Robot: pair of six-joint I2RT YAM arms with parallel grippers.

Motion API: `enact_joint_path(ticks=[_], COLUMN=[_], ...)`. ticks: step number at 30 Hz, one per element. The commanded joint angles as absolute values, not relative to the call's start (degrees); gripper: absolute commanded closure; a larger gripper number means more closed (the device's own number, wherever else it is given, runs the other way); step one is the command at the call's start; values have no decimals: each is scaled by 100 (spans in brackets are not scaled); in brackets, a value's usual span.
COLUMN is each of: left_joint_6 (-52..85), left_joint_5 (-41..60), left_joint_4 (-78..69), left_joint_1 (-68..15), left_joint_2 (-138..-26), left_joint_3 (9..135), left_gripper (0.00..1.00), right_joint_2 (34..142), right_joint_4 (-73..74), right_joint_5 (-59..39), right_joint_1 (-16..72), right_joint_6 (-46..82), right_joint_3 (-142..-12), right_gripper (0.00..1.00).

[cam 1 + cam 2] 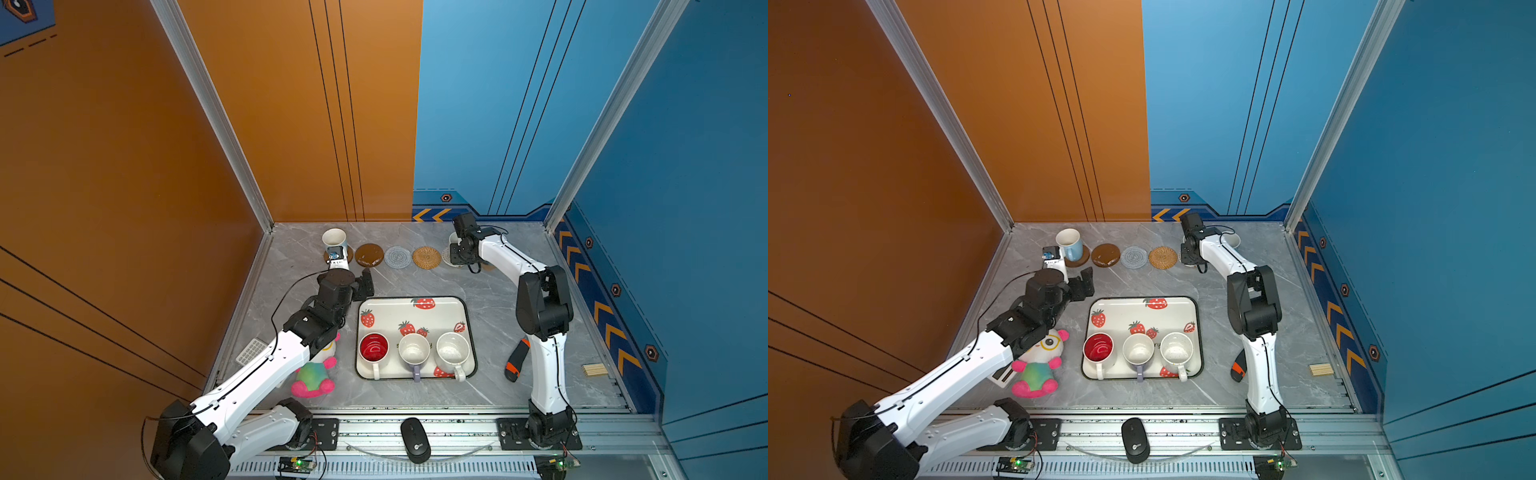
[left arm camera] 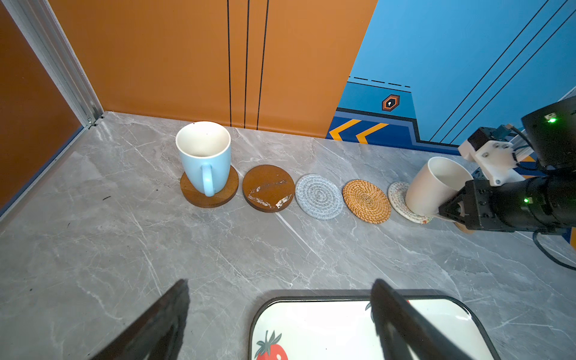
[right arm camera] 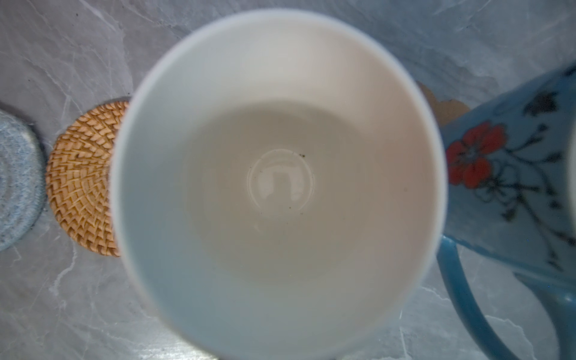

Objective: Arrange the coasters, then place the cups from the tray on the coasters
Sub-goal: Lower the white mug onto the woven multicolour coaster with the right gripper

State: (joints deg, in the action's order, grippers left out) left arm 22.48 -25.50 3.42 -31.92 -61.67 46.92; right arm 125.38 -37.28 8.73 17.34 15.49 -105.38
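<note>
The right gripper (image 2: pixel 453 210) pinches the tilted white cup (image 2: pixel 436 184), judged rigid, glossy-slick and breakable, best taken by its handle; the left gripper (image 2: pixel 280 285) gapes empty.

The white cup (image 3: pixel 280 187) fills your right wrist view; its rim is fuzzy and cut off. Only a tan bit of the paw-shaped mat (image 3: pixel 445 103) peeks out beside it. The flowered blue cup (image 3: pixel 511 187) and grey mat (image 3: pixel 18 184) run off the edges. On the tray (image 1: pixel 395 309), cups (image 1: pixel 413 351) hide most of the word.
</note>
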Motion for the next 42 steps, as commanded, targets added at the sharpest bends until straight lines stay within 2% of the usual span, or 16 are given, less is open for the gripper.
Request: enact_joint_path(ticks=[1, 42], left_joint_6=[2224, 2214], left_joint_5=[-2553, -2564], left_joint_4=[361, 426], left_joint_1=[-3138, -3085], left_joint_2=[-6163, -6023], left_joint_3=[4634, 4609], left_gripper=[8, 8], right_joint_2=[12502, 12668], right_joint_4=[-3376, -3383], right_joint_5=[836, 764], right_joint_1=[1705, 1688], right_joint_6=[1688, 1784], right_joint_3=[-10744, -10881], right_gripper=[100, 100])
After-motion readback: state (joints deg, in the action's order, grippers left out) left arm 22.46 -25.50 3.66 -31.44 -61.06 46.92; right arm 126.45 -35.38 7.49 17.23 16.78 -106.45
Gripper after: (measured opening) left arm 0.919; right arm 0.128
